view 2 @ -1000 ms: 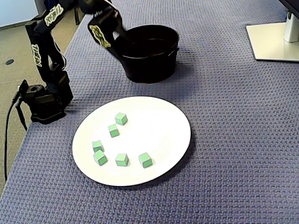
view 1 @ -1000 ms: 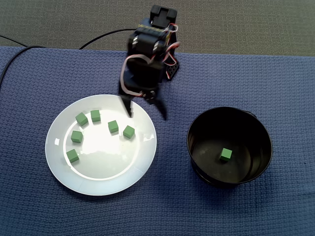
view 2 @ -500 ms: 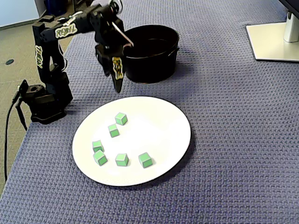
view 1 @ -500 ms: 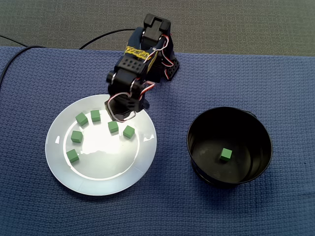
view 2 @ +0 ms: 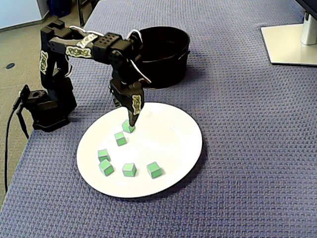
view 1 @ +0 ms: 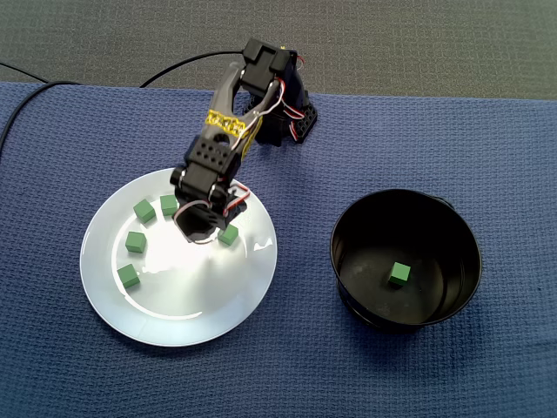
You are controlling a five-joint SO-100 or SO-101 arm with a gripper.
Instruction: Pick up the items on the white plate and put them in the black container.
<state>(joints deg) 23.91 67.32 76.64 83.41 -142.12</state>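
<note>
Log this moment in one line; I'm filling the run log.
phase: pick | gripper: tip down at a cube, grasp unclear | plate: six cubes | container: one cube

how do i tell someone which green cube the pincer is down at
Find the white plate, which holds six small green cubes. The one meant is the green cube on the side of the plate nearest the black container, with the pincer tip right at it. The other five all lie farther from the container.
</note>
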